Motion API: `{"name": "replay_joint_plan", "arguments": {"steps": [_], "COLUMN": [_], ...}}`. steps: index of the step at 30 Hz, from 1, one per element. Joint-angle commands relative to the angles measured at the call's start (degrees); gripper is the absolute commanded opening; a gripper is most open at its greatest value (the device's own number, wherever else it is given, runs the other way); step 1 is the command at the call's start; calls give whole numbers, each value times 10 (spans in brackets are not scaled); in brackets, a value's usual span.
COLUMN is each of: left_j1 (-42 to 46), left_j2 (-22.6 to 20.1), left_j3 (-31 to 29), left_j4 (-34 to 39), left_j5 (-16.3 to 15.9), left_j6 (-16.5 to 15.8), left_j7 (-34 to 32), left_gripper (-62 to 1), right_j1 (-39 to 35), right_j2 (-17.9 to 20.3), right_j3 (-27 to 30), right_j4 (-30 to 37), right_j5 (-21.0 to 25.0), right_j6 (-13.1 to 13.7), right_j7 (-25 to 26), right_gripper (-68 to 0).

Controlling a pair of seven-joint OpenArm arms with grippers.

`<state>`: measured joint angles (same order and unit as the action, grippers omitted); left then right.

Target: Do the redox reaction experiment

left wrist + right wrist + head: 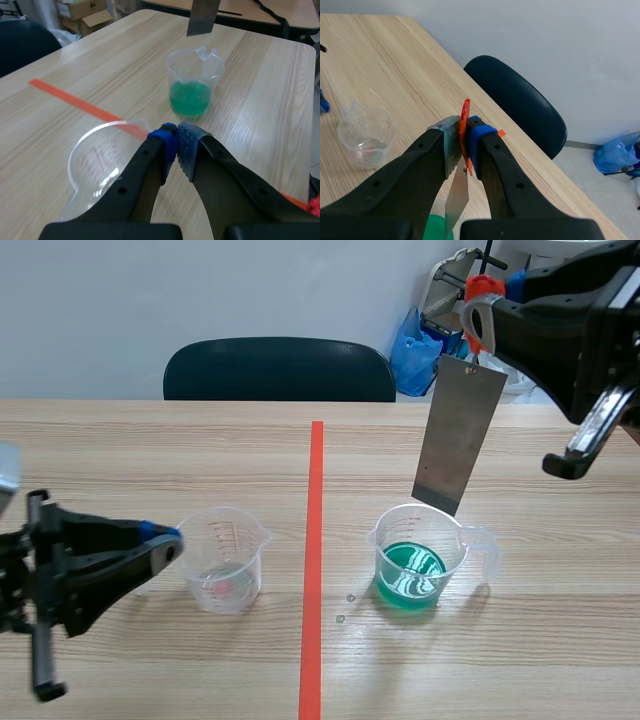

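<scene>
Scene view: the right pincer (492,302) is clamped on an orange clip (481,315). A metal plate (460,435) hangs from the clip over the green beaker (415,555), above the liquid. The left pincer (165,545), fingers together on nothing, hovers just beside the clear beaker (228,558), above the surface (150,450).

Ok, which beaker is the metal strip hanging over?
The beaker with green liquid, right of the tape line: the metal strip hangs just above its rim. The other beaker, by the left gripper, looks almost empty.
</scene>
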<state>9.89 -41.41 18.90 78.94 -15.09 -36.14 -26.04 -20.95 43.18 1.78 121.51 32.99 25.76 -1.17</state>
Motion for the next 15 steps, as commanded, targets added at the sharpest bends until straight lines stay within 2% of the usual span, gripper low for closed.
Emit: {"name": "replay_joint_plan", "arguments": {"steps": [1,3,7,15], "left_j1": [-26,-66,-129,-190], "left_j2": [19,37,79,155], "left_j3": [16,54,114,184], "left_j4": [6,5,5,3], "left_j5": [-17,-23,-23,-16], "left_j6": [14,41,66,86], "left_j7": [17,44,90,146], "left_gripper": [-582,-582,-582,-582], "right_j1": [6,6,6,6], "right_j2": [0,0,0,0], "right_j3": [6,6,6,6], "right_j4": [7,7,7,7], "right_j5": [7,7,7,7], "right_j6": [-4,-4,-4,-4], "right_j7": [11,11,11,11], "right_gripper": [-669,-669,-669,-669]}}
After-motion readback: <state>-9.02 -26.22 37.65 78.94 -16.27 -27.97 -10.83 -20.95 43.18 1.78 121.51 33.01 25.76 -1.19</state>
